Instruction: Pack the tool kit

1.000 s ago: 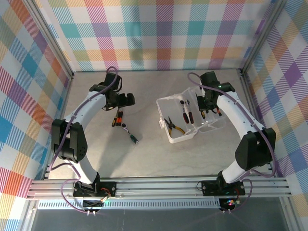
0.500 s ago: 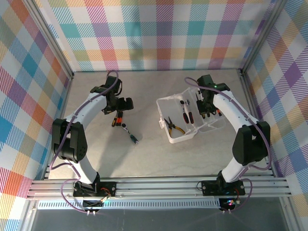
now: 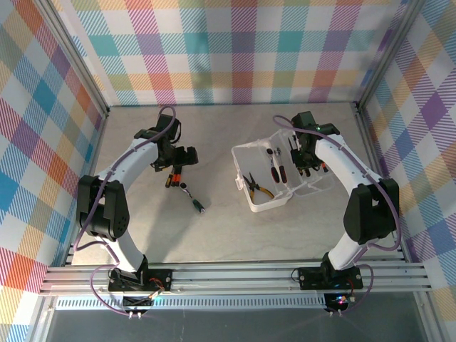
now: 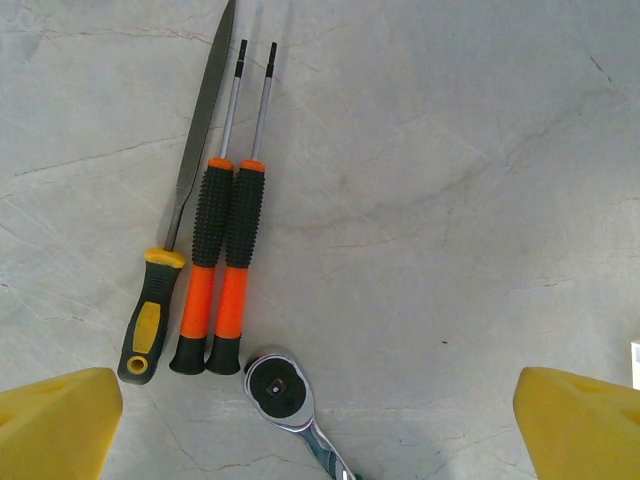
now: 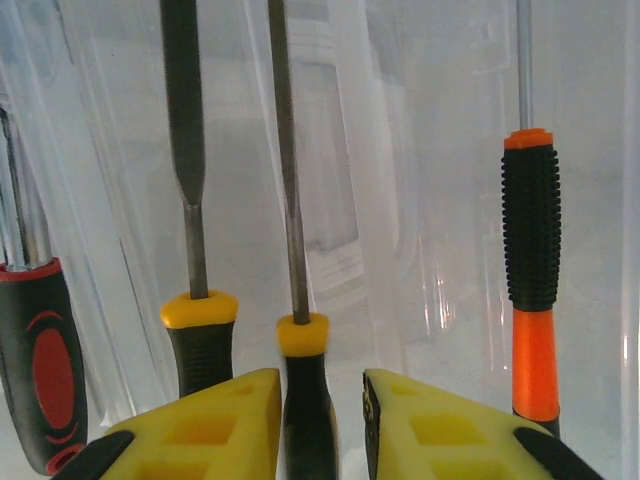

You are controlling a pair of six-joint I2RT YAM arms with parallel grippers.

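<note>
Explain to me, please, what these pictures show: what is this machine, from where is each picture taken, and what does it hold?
These are two robot arms on a table, packing a tool case. One camera looks down from above; one small camera sits on each wrist. From above, the left gripper hangs open over the table, holding nothing. Its wrist view shows a file, two orange screwdrivers and a ratchet lying below. The right gripper is above the open case; its jaws stand slightly apart above a yellow-collared tool handle, apparently not clamping it.
</note>
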